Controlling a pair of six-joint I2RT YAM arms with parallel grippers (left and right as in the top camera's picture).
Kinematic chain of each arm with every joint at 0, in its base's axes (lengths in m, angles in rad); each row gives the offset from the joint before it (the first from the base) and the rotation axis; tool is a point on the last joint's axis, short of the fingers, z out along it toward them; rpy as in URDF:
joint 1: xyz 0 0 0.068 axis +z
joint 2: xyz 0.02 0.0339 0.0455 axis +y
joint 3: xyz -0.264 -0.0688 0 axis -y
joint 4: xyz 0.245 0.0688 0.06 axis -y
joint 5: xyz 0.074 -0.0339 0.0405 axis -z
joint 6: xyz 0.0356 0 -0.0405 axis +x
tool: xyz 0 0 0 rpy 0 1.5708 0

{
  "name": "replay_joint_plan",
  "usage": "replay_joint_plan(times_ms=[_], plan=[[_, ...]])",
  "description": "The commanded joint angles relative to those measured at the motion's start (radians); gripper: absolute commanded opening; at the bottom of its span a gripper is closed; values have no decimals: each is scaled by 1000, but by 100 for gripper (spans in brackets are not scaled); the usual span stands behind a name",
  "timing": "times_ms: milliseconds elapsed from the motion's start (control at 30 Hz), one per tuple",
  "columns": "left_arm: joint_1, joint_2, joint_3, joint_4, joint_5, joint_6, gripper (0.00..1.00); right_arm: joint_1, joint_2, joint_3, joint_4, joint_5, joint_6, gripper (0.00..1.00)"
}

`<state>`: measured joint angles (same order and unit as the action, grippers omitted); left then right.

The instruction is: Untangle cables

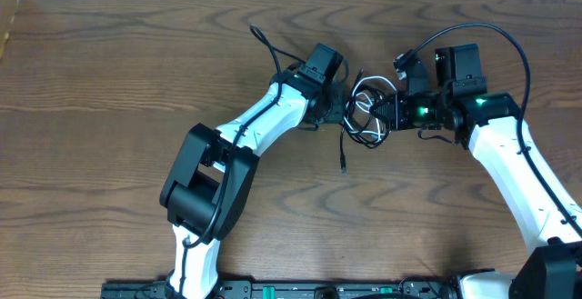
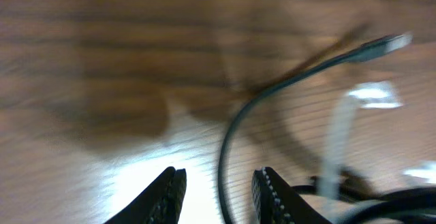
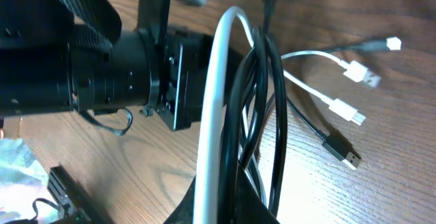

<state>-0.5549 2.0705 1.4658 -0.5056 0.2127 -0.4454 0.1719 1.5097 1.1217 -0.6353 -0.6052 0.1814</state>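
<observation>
Evidently, right tool grips cables.

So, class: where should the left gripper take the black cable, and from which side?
Probably the free tail of the black cable, short of its plug. It hangs curved and alone above the table, clear of the tangle held in the right gripper. Come from above, left gripper fingers straddling it across its run.
</observation>
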Motion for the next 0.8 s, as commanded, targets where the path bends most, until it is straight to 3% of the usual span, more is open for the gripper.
replay_joint_plan(times_ms=[0, 100, 267, 400, 633, 767], plan=[[0, 15, 11, -69, -160, 5, 37, -9, -24, 2, 2, 5, 25, 1], [3, 15, 11, -176, -243, 25, 36, -16, -24, 2, -8, 41, 51, 1], [21, 0, 11, -289, -243, 98, 22, -39, -24, 2, -8, 80, 110, 1], [32, -91, 12, -297, -201, 183, 22, -40, -24, 2, -4, 113, 204, 1], [32, -347, 12, -216, -190, 235, 33, -40, -24, 2, -5, 96, 415, 1], [32, -419, 12, -157, -34, 302, 43, -40, -24, 2, 38, 4, 477, 1]])
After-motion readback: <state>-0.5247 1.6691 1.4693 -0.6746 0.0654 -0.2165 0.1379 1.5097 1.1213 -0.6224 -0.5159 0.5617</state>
